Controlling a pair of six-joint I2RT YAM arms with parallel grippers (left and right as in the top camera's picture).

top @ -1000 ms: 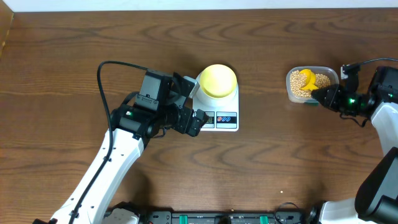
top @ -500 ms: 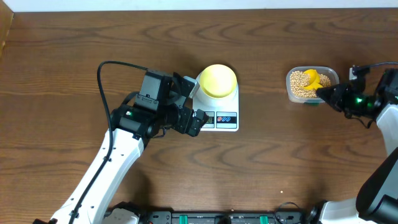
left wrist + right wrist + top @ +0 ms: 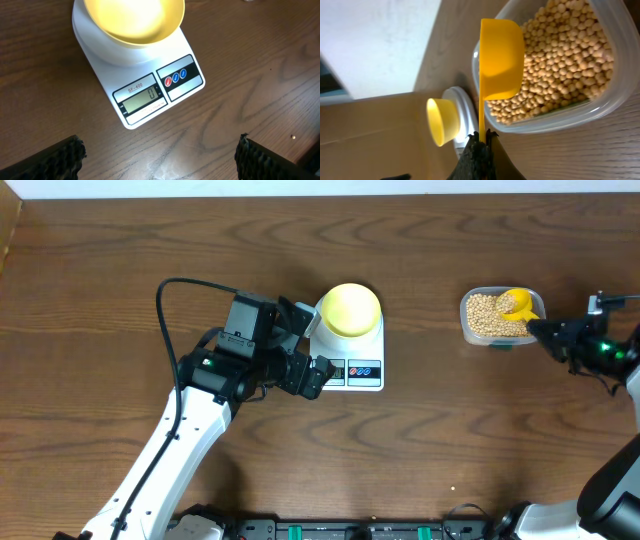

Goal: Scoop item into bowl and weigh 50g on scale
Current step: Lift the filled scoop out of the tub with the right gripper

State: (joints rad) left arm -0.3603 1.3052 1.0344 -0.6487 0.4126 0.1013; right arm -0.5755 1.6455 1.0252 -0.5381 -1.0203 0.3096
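Observation:
The pale yellow bowl (image 3: 350, 309) (image 3: 132, 20) stands on the white scale (image 3: 352, 370) (image 3: 150, 97), whose display reads 0. My left gripper (image 3: 312, 345) (image 3: 160, 155) hovers open just left of the scale's front, nothing between its fingers. The beige beans (image 3: 485, 315) (image 3: 565, 60) fill a clear tub (image 3: 463, 320) (image 3: 560, 120) at the right. My right gripper (image 3: 545, 332) (image 3: 481, 137) is shut on the thin handle of a bright yellow spoon (image 3: 518, 303) (image 3: 501, 60). The spoon's cup lies over the beans at the tub's right back corner; its inside faces up, with beans in it.
The table's far edge meets a white wall behind the tub. The left arm's black cable (image 3: 175, 285) loops over the table left of the scale. In the right wrist view the bowl (image 3: 442, 121) and scale (image 3: 465, 107) show far off.
My right gripper has drawn back to the right, dragging the spoon from the tub's middle toward its right back corner. The left arm, bowl and scale have not moved.

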